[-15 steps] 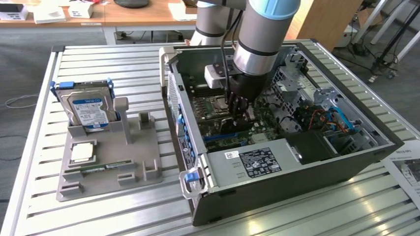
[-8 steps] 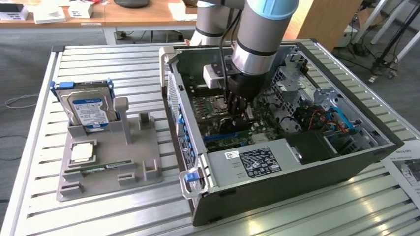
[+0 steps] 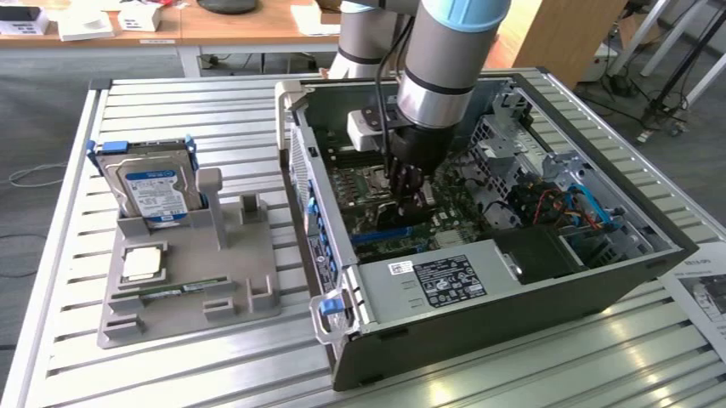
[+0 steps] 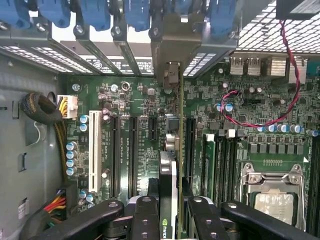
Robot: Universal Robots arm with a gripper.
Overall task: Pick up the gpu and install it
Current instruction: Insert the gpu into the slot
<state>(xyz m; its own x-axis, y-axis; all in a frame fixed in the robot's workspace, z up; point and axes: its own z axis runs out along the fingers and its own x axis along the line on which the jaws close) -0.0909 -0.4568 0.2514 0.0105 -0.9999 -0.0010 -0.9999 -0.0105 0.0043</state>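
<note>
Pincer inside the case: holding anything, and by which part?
Yes: the pincer holds the gpu by its upper edge, card standing edge-on over the motherboard slots.

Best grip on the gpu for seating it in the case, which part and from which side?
Grip the gpu across its two flat faces at the free long edge, coming straight down from the case's open side. It stands edge-on above the motherboard, bracket toward the rear slot covers, so its faces are the only parallel surfaces. The pincer already straddles it that way.
</note>
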